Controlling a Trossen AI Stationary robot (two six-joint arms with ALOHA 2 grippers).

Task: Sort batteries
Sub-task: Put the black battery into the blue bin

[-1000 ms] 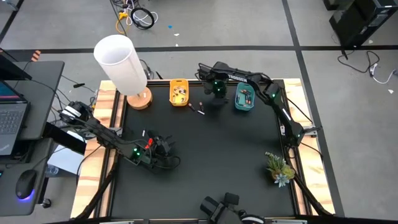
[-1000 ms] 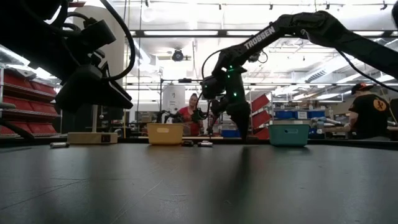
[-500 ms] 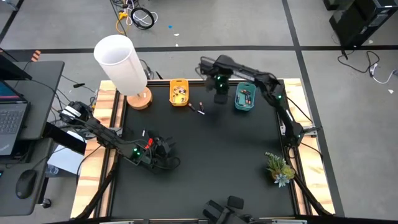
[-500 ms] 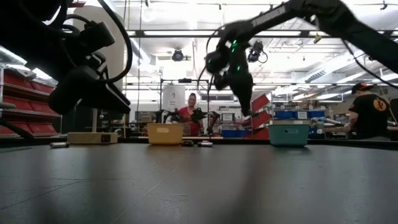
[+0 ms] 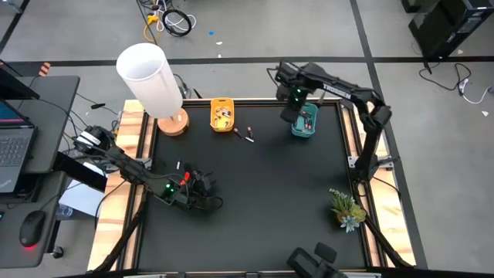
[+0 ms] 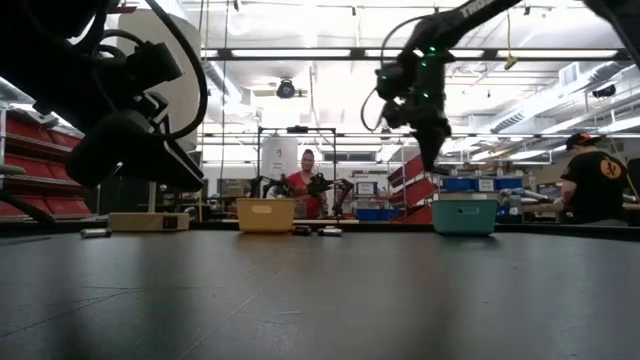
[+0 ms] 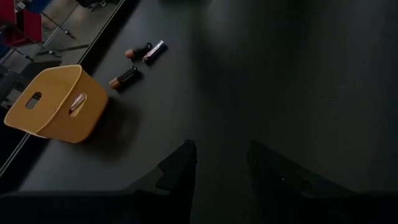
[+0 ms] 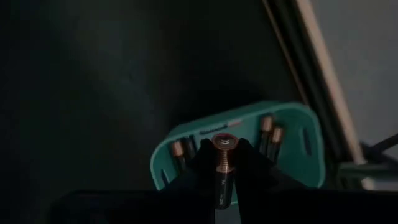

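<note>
- Above the small teal plastic bin (image 5: 303, 122), at the upper right of the high view, I hold my right gripper (image 8: 224, 163) with its two dark fingers clamped on one dark battery with a copper end (image 8: 222, 163). I keep that end pointing up so the cell can fall straight into the bin.
- At the centre of my right wrist view, the teal bin lies right under the held cell. Several dark, copper-tipped batteries (image 8: 268, 134) already lie inside, so I judge this is the bin for that kind.
- Left of it, near the top middle of the high view, the small yellow plastic bin (image 5: 222, 114) holds a few cells, presumably the other sort.
- Just right of the yellow bin, three loose batteries (image 7: 138, 60) lie on the black table (image 5: 262, 193), still unsorted. In my left wrist view they sit at the upper left, beside the bin.
- At the lower left of the high view my left gripper (image 7: 219, 171) waits low over the table, fingers apart and holding nothing, well away from the drop.
</note>
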